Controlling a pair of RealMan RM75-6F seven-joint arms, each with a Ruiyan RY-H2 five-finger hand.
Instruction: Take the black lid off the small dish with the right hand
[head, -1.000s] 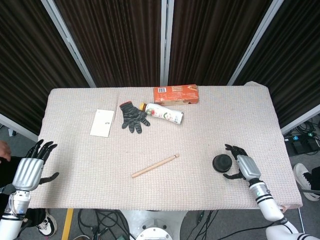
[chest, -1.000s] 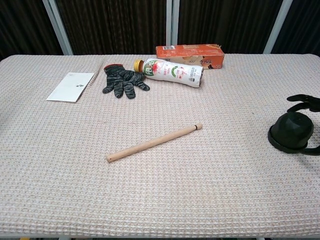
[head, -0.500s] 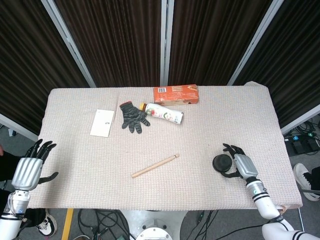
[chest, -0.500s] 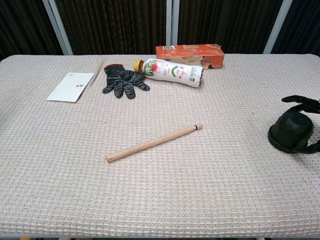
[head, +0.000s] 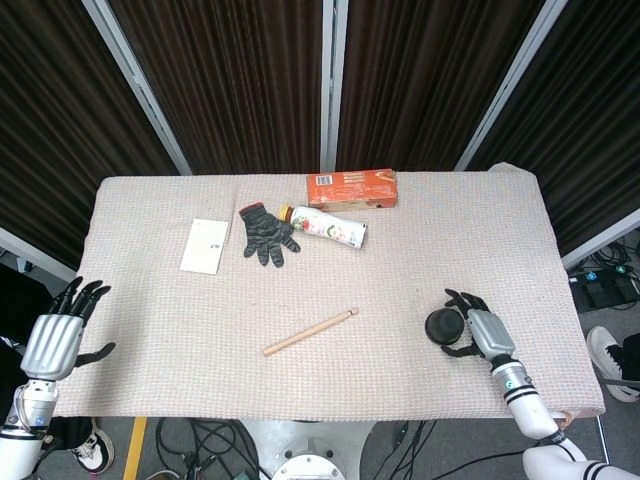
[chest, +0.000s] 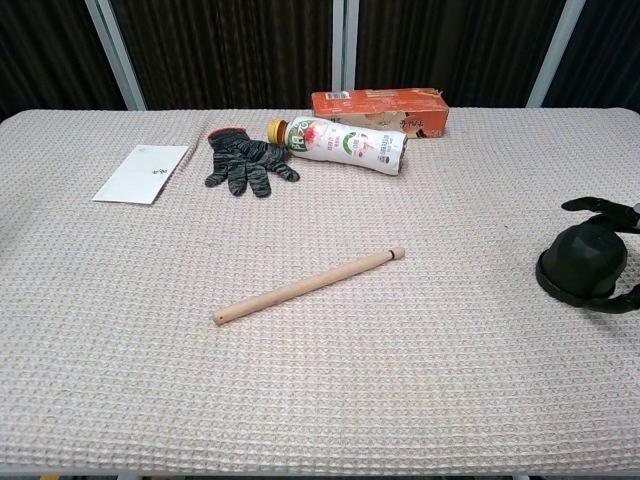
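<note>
While the cloth-covered surface (head: 150, 300) carries most of its clutter at the far side, the task's things sit alone near the right front edge. At the back lie an orange carton (head: 352, 187), a drink bottle (head: 325, 225) on its side, a dark work glove (head: 266, 234) and a white card (head: 205, 246); a wooden dowel (head: 311, 331) rests mid-surface. The left hand (head: 55, 338) hangs off the left edge, fingers spread, holding nothing. The right hand (head: 478, 327) curls its fingers around the black lid (chest: 584, 257), which is domed and seated on the small dish (chest: 560, 287); whether it grips yet, I cannot tell. That lid looks light, stiff and smooth, so pinching it low across the dome should suit, with the dish liable to lift too.
</note>
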